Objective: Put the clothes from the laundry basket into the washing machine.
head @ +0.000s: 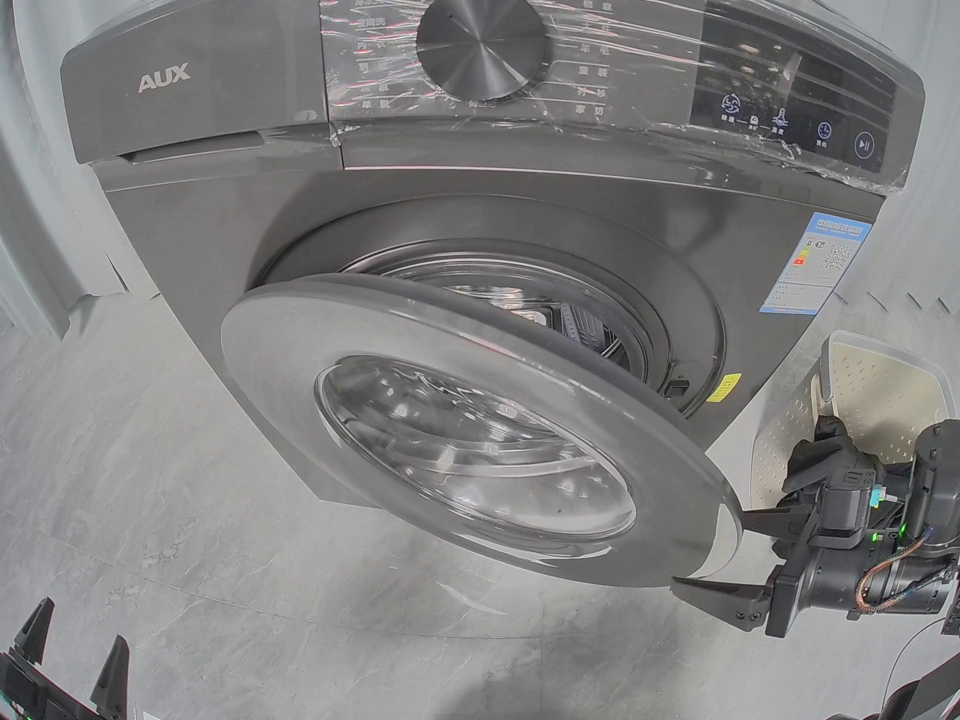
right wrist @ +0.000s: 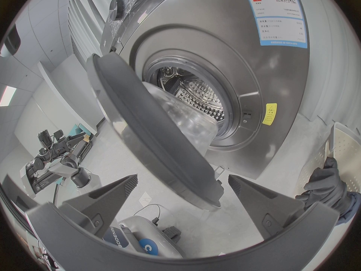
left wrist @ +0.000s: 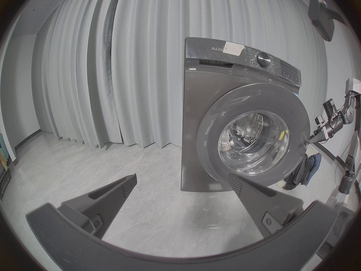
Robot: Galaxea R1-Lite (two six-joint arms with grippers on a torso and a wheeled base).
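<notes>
The washing machine (head: pixel 300 212) is dark grey and stands on a pale floor (head: pixel 130 492). Its round door (head: pixel 480 432) hangs partly open on the robot's left, showing the steel drum (right wrist: pixel 191 91) behind it.

A logo (head: pixel 163 77) in light letters sits on the drawer panel. Clear plastic film wraps the control panel. Under the film, rows of small characters flank the dial (head: pixel 482 42), too small to make out. A dark display (head: pixel 790 117) shows lit icons. A blue-and-white energy label (right wrist: pixel 280 14) on the front carries coloured bars, a QR code and lines of fine print. A small yellow sticker (head: pixel 724 388) sits beside the door opening. A pale patch of reflected light lies on the drawer panel.

The right tool (head: pixel 710 554) is at the door's free edge with its fingers spread and the rim between them. Whether they touch the rim cannot be told. The left tool (left wrist: pixel 181 175) hangs low over the floor, well apart from the machine, its fingers spread with nothing between them.

The cream, perforated laundry basket (head: pixel 880 392) stands on the floor just beside the machine, on the robot's right. The clothes (right wrist: pixel 327 185), dark grey with a bit of blue, drape over the basket's rim.
</notes>
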